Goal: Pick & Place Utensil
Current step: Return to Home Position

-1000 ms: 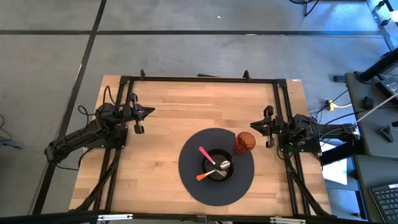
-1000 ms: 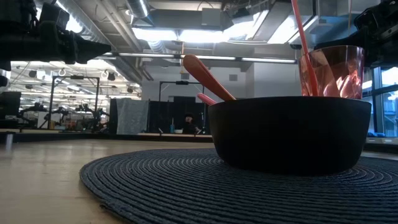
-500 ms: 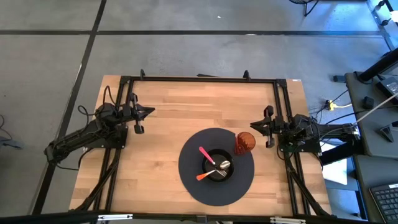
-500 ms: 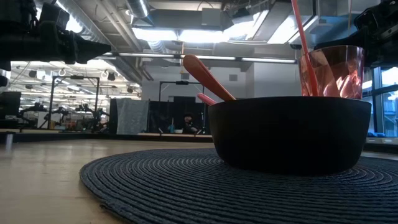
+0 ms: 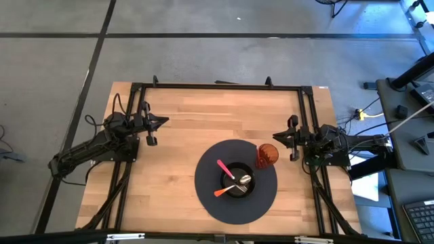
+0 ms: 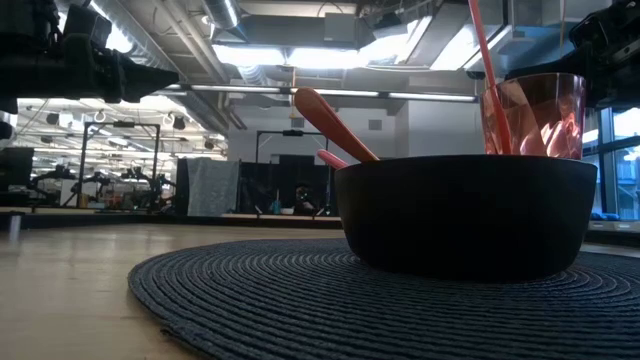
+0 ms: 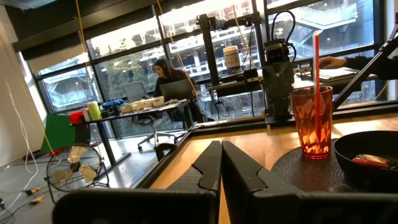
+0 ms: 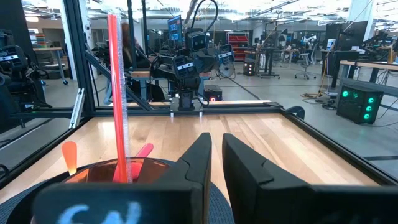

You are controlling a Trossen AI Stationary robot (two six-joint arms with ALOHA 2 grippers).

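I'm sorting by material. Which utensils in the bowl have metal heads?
Both utensils in the black bowl; the pink fork and the orange spoon are brightly coloured.

Items on the table (image 5: 183, 108): 1 black placemat (image 5: 205, 193), 1 black bowl (image 6: 465, 215), 1 orange tumbler (image 5: 267, 154) holding 1 red straw (image 7: 316, 62). Utensils in the bowl: 2, namely 1 pink fork (image 5: 224, 169) and 1 orange spoon (image 5: 221, 192). Arms: 2, the left arm (image 5: 95, 149) and the right arm (image 5: 352, 144).
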